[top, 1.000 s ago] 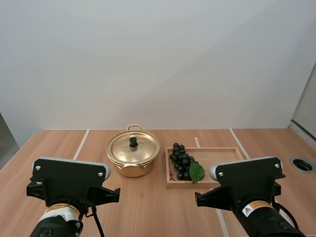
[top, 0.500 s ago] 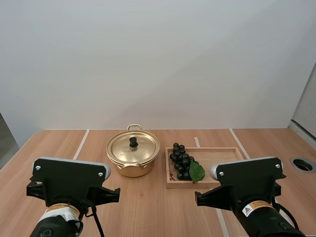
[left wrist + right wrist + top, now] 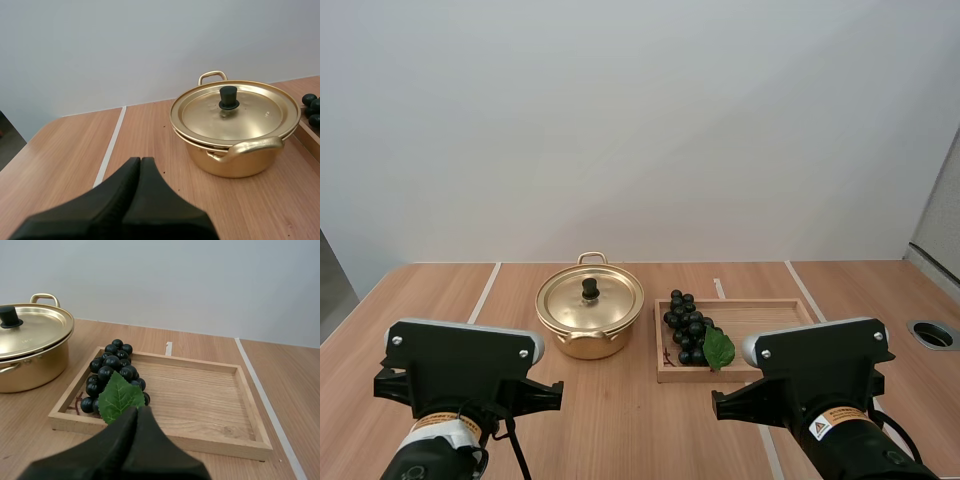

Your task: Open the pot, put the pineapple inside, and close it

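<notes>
Your left end effector (image 3: 140,161) has its 2 fingers pressed together on nothing. The gold pot (image 3: 240,150) stands on the table (image 3: 65,150) ahead of it, well apart, with its lid (image 3: 250,112) on. Your right end effector (image 3: 138,410), likewise closed and empty, points at the near edge of the wooden tray (image 3: 200,400). The bunch of grapes (image 3: 111,371) lies in the tray just beyond its tips, at the end nearest the pot.

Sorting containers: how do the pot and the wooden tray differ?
The pot is round, shiny gold metal; the wooden tray is flat, rectangular, pale wood. The pot is shut under its lid; the wooden tray lies open, a bunch of grapes at its end nearest the pot. Both rest on the table.
</notes>
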